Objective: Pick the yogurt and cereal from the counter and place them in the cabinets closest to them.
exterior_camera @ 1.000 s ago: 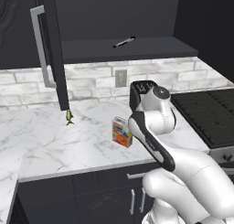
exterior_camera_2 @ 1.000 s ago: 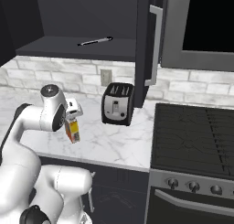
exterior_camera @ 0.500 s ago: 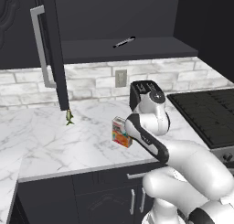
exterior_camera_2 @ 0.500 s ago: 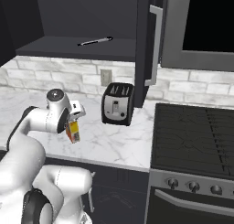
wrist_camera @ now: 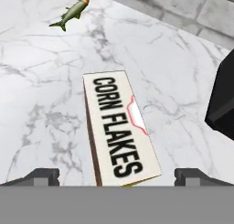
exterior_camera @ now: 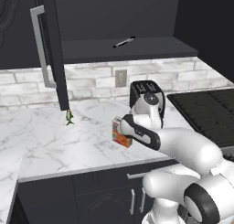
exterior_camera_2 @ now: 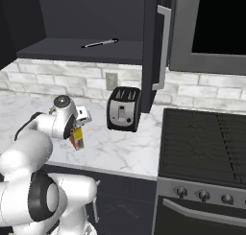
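Because its 2 fingertips stand wide apart, the pincer (wrist_camera: 117,175) is open, poised above the cereal (wrist_camera: 119,128) to straddle it. The box stands on the bench (wrist_camera: 41,104), apparently not yet grasped.

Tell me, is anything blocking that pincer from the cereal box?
Nothing visible. In the hand view the cereal box stands on the counter directly below the open pincer, between its fingertips. The toaster sits off to one side.
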